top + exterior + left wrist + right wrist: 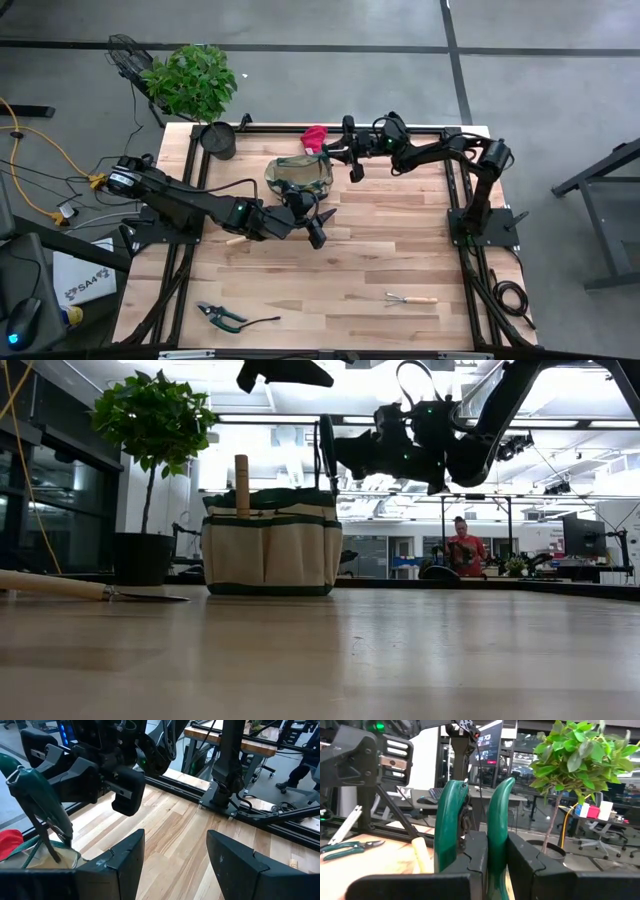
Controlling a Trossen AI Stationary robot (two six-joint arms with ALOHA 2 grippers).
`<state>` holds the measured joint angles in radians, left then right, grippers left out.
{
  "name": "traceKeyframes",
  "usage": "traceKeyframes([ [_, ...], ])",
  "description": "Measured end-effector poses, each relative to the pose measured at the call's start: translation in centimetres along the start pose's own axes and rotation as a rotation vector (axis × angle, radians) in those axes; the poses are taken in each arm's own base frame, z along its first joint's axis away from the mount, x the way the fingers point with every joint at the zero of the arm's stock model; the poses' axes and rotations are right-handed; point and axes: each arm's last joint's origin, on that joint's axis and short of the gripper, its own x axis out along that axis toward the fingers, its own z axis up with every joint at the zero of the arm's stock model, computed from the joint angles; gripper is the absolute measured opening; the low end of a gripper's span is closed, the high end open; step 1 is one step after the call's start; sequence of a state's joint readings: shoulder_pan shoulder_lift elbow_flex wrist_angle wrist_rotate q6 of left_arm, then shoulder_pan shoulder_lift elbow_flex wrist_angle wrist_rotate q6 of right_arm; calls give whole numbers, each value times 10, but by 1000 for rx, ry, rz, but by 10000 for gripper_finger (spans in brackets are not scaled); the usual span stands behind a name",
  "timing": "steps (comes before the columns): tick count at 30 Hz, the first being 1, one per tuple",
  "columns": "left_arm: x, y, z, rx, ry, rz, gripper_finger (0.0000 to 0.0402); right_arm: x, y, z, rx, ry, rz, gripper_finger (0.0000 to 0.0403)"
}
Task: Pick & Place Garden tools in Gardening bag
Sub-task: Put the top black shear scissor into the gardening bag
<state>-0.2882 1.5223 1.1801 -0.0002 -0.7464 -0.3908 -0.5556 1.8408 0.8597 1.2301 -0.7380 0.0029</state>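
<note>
1. Right now the right hand (487, 865) is clamped on the green handles (451, 820) of a pair of shears, holding them up beside the gardening bag's mouth.
2. Just beside the bag, the left hand (175, 865) hovers with its fingers apart, holding nothing.
3. One wooden handle (241, 485) stands upright in the bag.
4. Risk, as I judge it: if the right hand knocks the bag or lets the shears slip, the soft bag could tip or its mouth fold shut.
5. On the table (380, 260), the trowel (90, 590) lies nearest the left hand; the pruners (222, 317) and the mini rake (410, 298) lie well apart from both hands, near the front edge.
6. A red glove (314, 136) lies just behind the bag.
</note>
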Motion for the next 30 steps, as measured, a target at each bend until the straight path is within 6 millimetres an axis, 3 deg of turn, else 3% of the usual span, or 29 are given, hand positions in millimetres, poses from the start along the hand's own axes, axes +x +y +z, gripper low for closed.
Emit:
traceKeyframes([
  [13,0,0,0,-1,-5,10,207,7,8,0,-1,-7,-1,38],
  [30,2,-1,-2,0,-3,7,207,14,5,9,29,-43,-10,38],
])
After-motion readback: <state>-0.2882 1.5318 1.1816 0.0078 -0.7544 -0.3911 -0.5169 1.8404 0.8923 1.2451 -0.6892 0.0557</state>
